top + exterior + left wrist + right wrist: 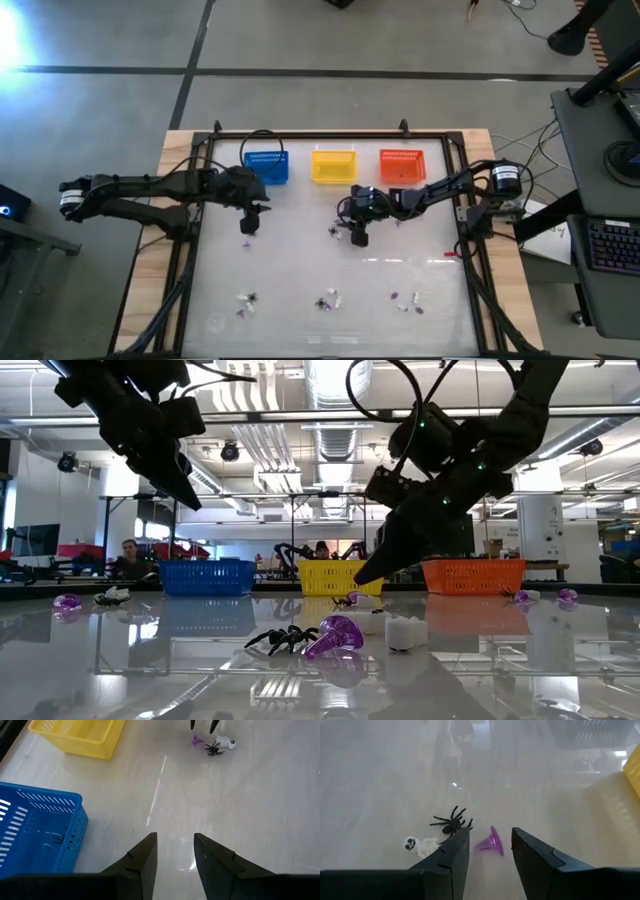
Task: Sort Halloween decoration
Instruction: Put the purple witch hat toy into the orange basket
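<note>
The Halloween decoration lies scattered as tiny pieces on the glossy white table (300, 260). A black spider (451, 823), a whitish skull piece (417, 845) and a purple piece (491, 843) lie just ahead of my right gripper (490, 831). That gripper is open and low over the table, and the purple piece lies in line with the gap between its fingertips. In the high view my right gripper (358, 238) is below the yellow basket (334, 166). My left gripper (249, 225) hangs open above the table near the blue basket (266, 167), with nothing between its fingers.
An orange basket (402, 166) stands to the right of the yellow one along the far edge. More small pieces lie in clusters near the front edge (245, 300), (328, 300), (405, 300). A black frame (190, 250) borders the table. People and other tables show in the room behind.
</note>
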Tool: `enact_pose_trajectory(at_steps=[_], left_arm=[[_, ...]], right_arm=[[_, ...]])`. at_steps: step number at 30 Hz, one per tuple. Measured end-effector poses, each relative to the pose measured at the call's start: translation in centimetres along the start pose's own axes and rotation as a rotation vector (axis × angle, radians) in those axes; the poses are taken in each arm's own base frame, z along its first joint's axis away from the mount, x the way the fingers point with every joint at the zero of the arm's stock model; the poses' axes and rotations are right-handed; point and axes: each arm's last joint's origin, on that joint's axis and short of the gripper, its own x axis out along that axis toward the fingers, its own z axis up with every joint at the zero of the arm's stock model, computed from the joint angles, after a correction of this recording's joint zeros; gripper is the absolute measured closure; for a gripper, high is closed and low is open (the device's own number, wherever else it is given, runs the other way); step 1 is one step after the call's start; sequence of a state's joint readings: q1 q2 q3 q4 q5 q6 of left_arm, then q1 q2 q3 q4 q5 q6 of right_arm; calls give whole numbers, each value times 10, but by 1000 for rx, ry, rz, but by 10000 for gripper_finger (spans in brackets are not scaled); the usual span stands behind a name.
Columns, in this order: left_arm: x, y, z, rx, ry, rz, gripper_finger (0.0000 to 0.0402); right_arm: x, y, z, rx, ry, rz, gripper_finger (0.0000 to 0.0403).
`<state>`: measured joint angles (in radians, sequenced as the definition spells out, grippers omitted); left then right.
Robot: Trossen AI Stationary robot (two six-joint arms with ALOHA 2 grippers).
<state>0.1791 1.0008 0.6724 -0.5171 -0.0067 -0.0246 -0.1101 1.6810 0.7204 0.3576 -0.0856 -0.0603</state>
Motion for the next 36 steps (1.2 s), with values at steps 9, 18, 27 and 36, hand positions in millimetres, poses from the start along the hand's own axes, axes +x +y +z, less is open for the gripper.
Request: enact_pose_trajectory(at_steps=[9, 18, 27, 36], left_arm=[[0, 0, -1, -11, 6, 1, 290], [0, 0, -1, -11, 8, 1, 290], [0, 0, -1, -11, 9, 1, 290], [0, 0, -1, -12, 9, 1, 290]], right_arm=[[13, -4, 0, 2, 32, -12, 264], [11, -14, -5, 62, 76, -82, 264], [11, -13, -9, 100, 121, -80, 266], [11, -13, -9, 121, 126, -80, 329]])
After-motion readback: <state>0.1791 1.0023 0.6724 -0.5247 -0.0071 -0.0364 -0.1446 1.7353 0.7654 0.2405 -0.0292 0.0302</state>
